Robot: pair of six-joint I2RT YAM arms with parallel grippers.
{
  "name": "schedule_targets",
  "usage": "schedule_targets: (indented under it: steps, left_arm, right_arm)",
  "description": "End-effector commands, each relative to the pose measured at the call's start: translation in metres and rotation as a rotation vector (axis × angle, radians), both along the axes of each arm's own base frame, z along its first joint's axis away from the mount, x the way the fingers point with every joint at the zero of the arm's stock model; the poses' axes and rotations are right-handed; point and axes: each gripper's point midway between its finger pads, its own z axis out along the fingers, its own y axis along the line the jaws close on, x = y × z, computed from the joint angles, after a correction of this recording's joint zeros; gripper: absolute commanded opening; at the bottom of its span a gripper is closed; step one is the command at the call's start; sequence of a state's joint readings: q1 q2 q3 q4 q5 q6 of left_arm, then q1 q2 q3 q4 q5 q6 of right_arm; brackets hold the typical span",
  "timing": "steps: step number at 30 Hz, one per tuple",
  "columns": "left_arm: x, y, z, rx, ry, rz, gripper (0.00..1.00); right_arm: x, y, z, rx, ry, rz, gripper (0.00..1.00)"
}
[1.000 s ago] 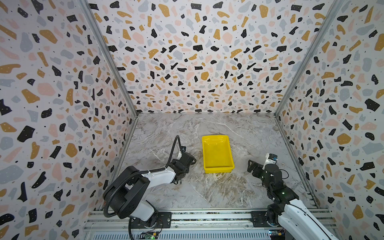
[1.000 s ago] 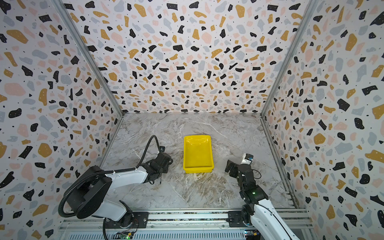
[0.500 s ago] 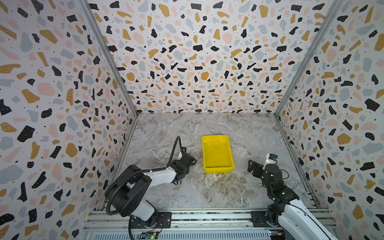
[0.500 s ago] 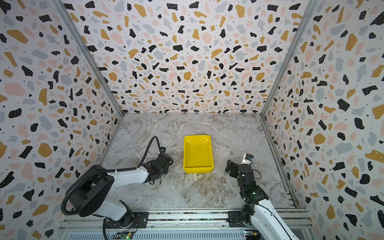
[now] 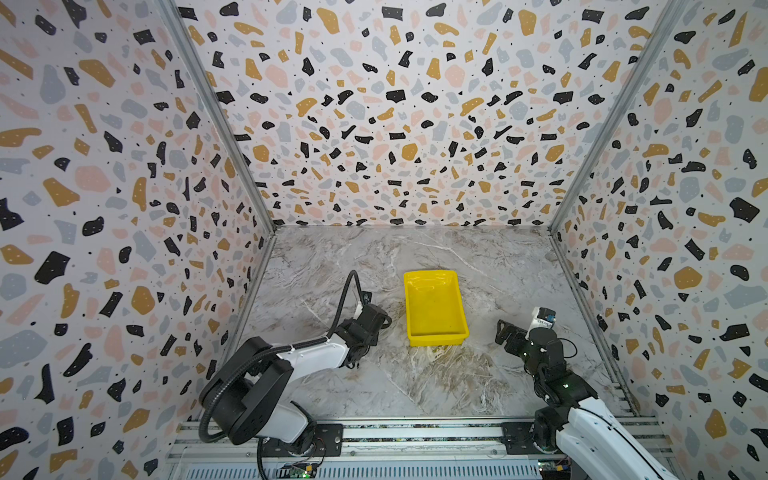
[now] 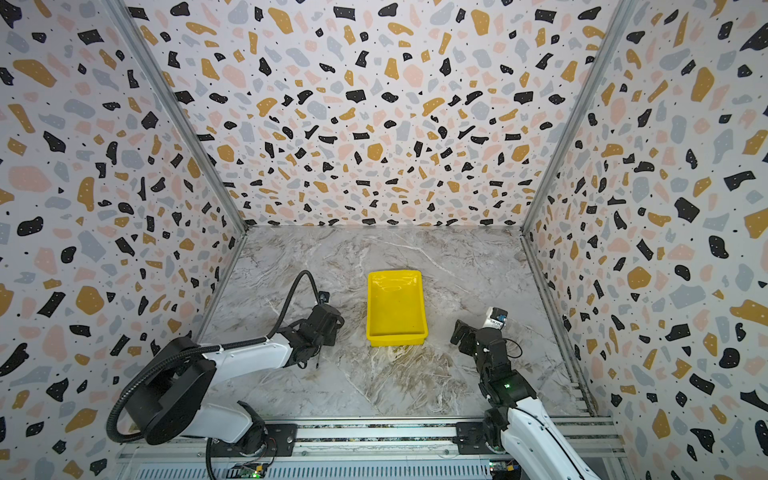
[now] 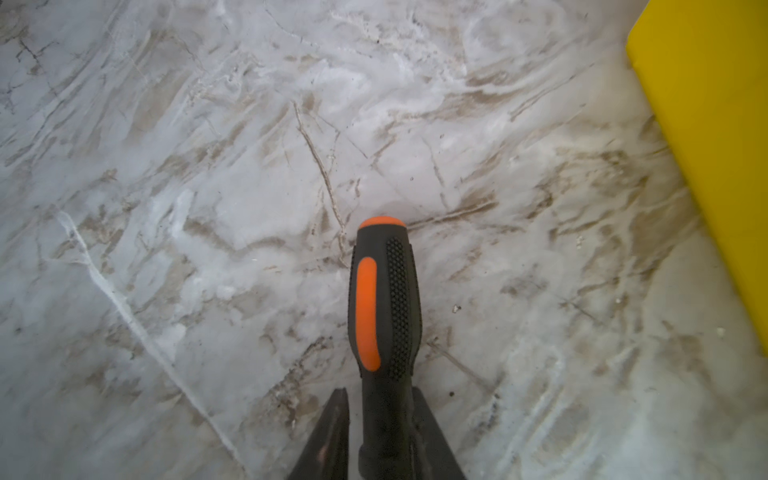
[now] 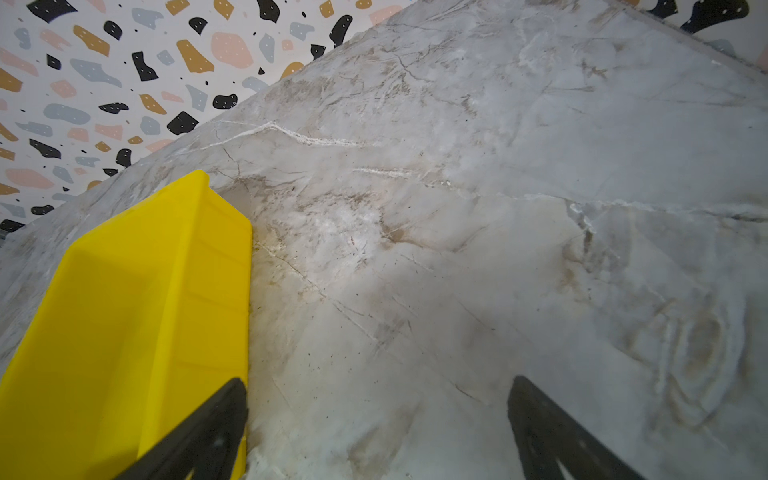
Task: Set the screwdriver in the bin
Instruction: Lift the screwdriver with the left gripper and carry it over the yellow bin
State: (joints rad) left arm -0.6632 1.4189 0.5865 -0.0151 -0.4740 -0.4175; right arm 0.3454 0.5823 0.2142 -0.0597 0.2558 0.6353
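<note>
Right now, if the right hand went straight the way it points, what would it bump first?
Most likely the bare table. The right hand points across the marble, with the yellow bin close beside its path. Depth is hard to judge, so it might brush the bin.

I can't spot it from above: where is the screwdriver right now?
The left wrist view shows the screwdriver clamped in the left gripper, on the left side, just left of the bin.

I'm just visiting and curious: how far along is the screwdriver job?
Grasping looks done: the left gripper is shut on the screwdriver handle, low over the table. The bin holds nothing, so lifting, carrying and releasing remain. The right gripper is open.
</note>
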Motion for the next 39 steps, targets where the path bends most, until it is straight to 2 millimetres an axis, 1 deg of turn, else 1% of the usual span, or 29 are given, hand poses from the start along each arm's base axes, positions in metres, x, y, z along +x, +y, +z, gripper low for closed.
schedule_targets:
  steps: [1, 3, 5, 7, 9, 10, 12, 15, 17, 19, 24, 26, 28, 29, 30, 33, 35, 37, 39]
  left_arm:
    - [-0.003, -0.014, 0.013, -0.114, -0.004, -0.017, 0.24]
    - [-0.005, -0.024, 0.018, -0.197, -0.007, -0.033, 0.24]
    - [-0.004, -0.024, 0.021, -0.214, -0.014, -0.015, 0.26]
    - [-0.003, -0.015, 0.019, -0.178, -0.014, 0.027, 0.51]
    - [-0.002, -0.005, 0.016, -0.111, -0.003, 0.066, 0.68]
    - [-0.001, -0.001, 0.014, -0.084, 0.005, 0.085, 0.74]
    - [0.000, 0.003, 0.006, -0.047, 0.032, 0.108, 0.82]
    - [0.000, 0.001, -0.009, -0.037, 0.077, 0.114, 0.83]
    - [0.000, -0.004, -0.018, -0.046, 0.098, 0.108, 0.79]
    - [0.001, -0.008, -0.024, -0.055, 0.114, 0.103, 0.72]
    - [-0.001, -0.013, -0.033, -0.083, 0.131, 0.097, 0.49]
    - [-0.002, -0.012, -0.033, -0.082, 0.133, 0.095, 0.39]
    - [-0.002, -0.010, -0.028, -0.072, 0.130, 0.097, 0.26]
    - [-0.002, -0.010, -0.022, -0.077, 0.121, 0.097, 0.19]
    - [-0.001, -0.010, -0.013, -0.090, 0.103, 0.097, 0.15]
    - [0.003, -0.007, 0.017, -0.122, 0.037, 0.114, 0.09]
    - [0.006, -0.002, 0.043, -0.143, -0.026, 0.149, 0.05]
    - [0.009, -0.004, 0.066, -0.191, -0.070, 0.159, 0.04]
    - [0.010, -0.011, 0.086, -0.266, -0.101, 0.150, 0.03]
  right_arm:
    - [-0.001, -0.002, 0.005, 0.005, -0.008, -0.013, 0.99]
    - [-0.002, -0.002, 0.008, 0.009, -0.022, -0.013, 0.99]
    - [-0.002, -0.002, 0.010, 0.013, -0.037, -0.013, 0.99]
    - [-0.003, -0.002, 0.010, 0.013, -0.042, -0.010, 0.99]
    - [-0.003, -0.001, 0.011, 0.015, -0.045, -0.003, 0.99]
    - [-0.003, -0.001, 0.010, 0.014, -0.042, -0.001, 0.99]
    - [-0.003, 0.000, 0.010, 0.014, -0.041, 0.002, 0.99]
    - [-0.003, 0.000, 0.011, 0.015, -0.043, 0.001, 0.99]
    - [-0.004, -0.001, 0.012, 0.014, -0.046, -0.002, 0.99]
    - [-0.004, -0.002, 0.012, 0.015, -0.050, -0.003, 0.99]
    - [-0.006, -0.002, 0.014, 0.020, -0.062, -0.005, 0.99]
    - [-0.005, -0.002, 0.014, 0.020, -0.063, -0.005, 0.99]
    - [-0.005, -0.003, 0.013, 0.019, -0.060, -0.005, 0.99]
    - [-0.005, -0.002, 0.013, 0.019, -0.059, -0.005, 0.99]
    - [-0.005, -0.002, 0.013, 0.019, -0.060, -0.005, 0.99]
    - [-0.005, -0.002, 0.014, 0.021, -0.061, -0.003, 0.99]
    - [-0.005, -0.001, 0.013, 0.021, -0.060, -0.001, 0.99]
    - [-0.005, -0.001, 0.013, 0.020, -0.059, 0.002, 0.99]
    - [-0.005, -0.001, 0.013, 0.021, -0.060, 0.001, 0.99]
